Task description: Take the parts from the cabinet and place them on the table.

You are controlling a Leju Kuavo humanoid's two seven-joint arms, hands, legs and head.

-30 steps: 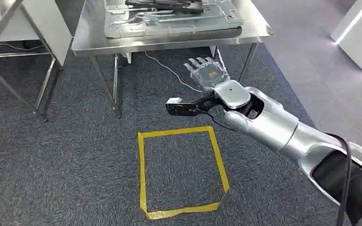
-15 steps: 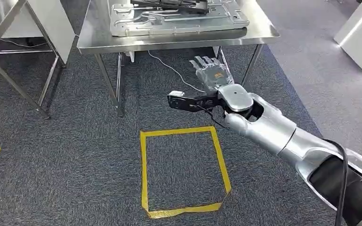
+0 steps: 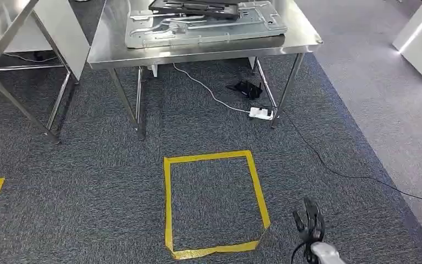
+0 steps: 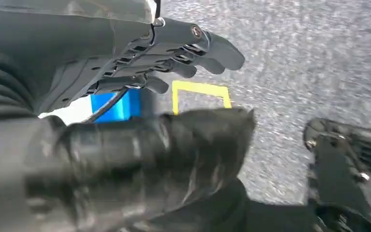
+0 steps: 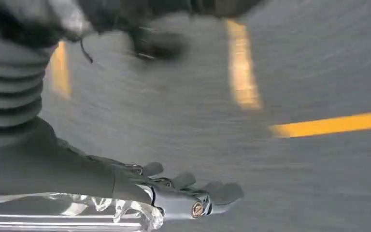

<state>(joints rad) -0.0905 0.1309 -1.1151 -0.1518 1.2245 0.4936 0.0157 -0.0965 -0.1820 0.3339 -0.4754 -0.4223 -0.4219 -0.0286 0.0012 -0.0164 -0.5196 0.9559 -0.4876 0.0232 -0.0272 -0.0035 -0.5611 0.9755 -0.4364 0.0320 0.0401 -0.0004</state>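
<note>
Parts [image 3: 203,23]: flat sheet metal on the table [image 3: 110,52]; likely stiff, sharp-edged, best taken by an edge.
Left hand [image 4: 174,53]: empty, fingers apart.
Right hand [image 5: 174,191]: empty, fingers loosely spread.

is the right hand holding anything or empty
Empty: the right hand has its fingers stretched out and apart over the carpet, nothing between them.

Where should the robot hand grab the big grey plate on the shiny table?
The grey plate lies flat and thin on the steel table, so only an edge offers a pinch. Probably take its near long edge, coming from the front, since that edge sits close to the table's front rim. The black part rests on its far half, so lift gently.
</note>
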